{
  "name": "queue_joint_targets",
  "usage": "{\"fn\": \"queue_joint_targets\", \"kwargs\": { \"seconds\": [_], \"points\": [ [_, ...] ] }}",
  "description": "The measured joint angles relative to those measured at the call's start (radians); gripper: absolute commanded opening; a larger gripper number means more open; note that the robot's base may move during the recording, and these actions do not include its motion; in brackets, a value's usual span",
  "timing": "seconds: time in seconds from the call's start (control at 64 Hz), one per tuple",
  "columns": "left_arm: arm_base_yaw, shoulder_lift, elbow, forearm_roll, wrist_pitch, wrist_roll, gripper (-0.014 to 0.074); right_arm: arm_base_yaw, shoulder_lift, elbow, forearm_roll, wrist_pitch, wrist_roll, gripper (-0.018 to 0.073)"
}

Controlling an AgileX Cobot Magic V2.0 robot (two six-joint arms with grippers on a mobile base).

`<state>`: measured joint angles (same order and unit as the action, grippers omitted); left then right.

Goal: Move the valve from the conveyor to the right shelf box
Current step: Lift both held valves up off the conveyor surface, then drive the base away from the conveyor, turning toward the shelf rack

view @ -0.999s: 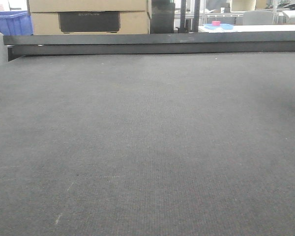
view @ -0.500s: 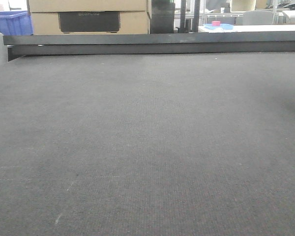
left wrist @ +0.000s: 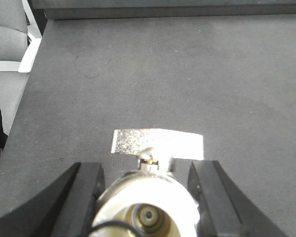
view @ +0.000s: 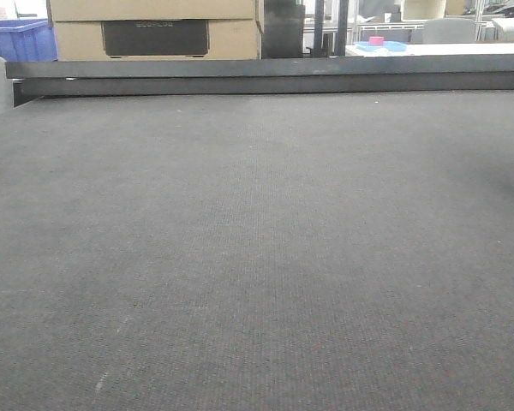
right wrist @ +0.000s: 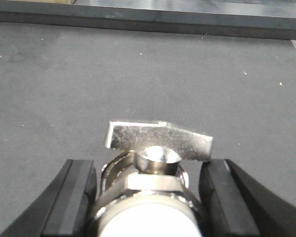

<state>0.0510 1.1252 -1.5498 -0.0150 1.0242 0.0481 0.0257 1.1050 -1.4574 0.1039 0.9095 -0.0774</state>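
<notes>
The left hand (left wrist: 148,169) is seen from its wrist camera with its two black fingers (left wrist: 86,190) set against either side of a silver metal valve (left wrist: 149,197), so that it is clamped on the valve body. The valve's flat rectangular handle (left wrist: 158,143) is set crosswise, above the conveyor (left wrist: 187,74), a wide dark grey belt with a fine woven texture. Whether this valve is resting on the belt or held clear of it cannot be told.

The right hand (right wrist: 148,167) is likewise closed on a second silver metal valve (right wrist: 150,190), which is gripped between black fingers (right wrist: 76,192) with its flat handle (right wrist: 160,141) lying crosswise over the same belt.

No marking can be made out on either valve.

In the front view the far edge of the belt is bounded by a dark metal rail (view: 265,75). Behind the rail a tan cardboard box (view: 231,38) is stacked; pale lettering is carried on its dark panel (view: 154,38), but it is too blurred to be read. A blue plastic crate (view: 17,38) is seen at the far left, and a small pink object (view: 376,40) is set on a blue tray (view: 394,46) at the right. A light grey padded chair (left wrist: 7,94) is shown beside the belt in the left wrist view.
</notes>
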Motion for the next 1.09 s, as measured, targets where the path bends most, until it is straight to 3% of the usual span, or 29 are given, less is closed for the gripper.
{"fn": "queue_joint_targets", "kwargs": {
  "seconds": [1.093],
  "points": [
    [0.000, 0.000, 0.000, 0.004, -0.006, 0.000, -0.0111, 0.000, 0.000, 0.000, 0.004, -0.008, 0.000, -0.0155]
  ]
}}
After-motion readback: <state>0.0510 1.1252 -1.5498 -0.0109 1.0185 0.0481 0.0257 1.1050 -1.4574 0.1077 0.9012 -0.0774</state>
